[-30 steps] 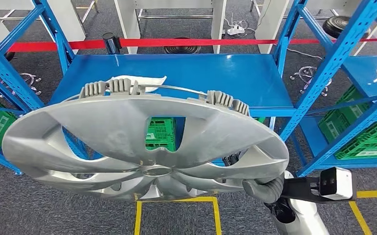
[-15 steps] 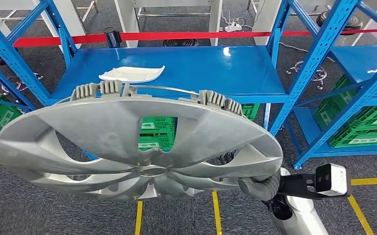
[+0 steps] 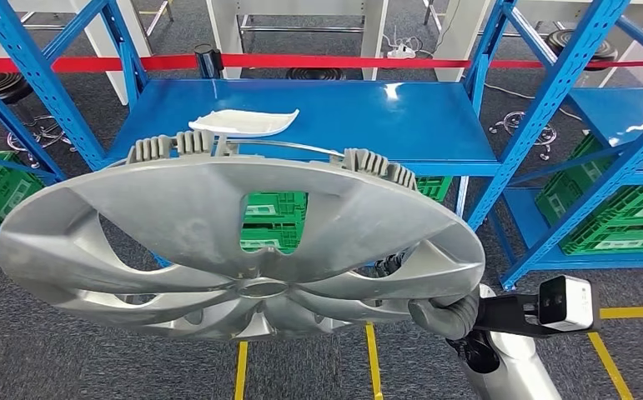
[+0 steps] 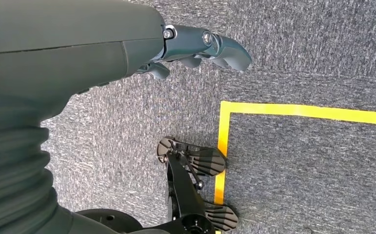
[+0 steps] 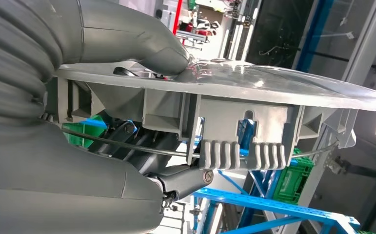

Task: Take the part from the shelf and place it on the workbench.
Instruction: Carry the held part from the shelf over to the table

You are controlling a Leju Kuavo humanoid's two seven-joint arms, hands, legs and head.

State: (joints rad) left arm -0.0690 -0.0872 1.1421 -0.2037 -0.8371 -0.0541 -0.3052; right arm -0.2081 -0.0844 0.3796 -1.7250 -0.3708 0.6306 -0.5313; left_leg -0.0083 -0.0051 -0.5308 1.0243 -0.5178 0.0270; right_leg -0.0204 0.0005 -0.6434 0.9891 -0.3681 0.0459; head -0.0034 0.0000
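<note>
Blue shelving (image 3: 318, 125) stands ahead on grey carpet, with green crates (image 3: 272, 221) beneath and a white piece (image 3: 243, 122) lying on its deck. My right robot hand (image 3: 444, 317) grips the silver wheel cover (image 3: 218, 242) at its rim, thumb (image 5: 142, 44) pressed on the face and fingers underneath, holding it tilted in front of the shelf, off any surface. My left robot hand (image 4: 195, 46) hangs over the carpet near yellow floor tape (image 4: 303, 111); its fingers look loosely curled and hold nothing, though I cannot tell for certain.
</note>
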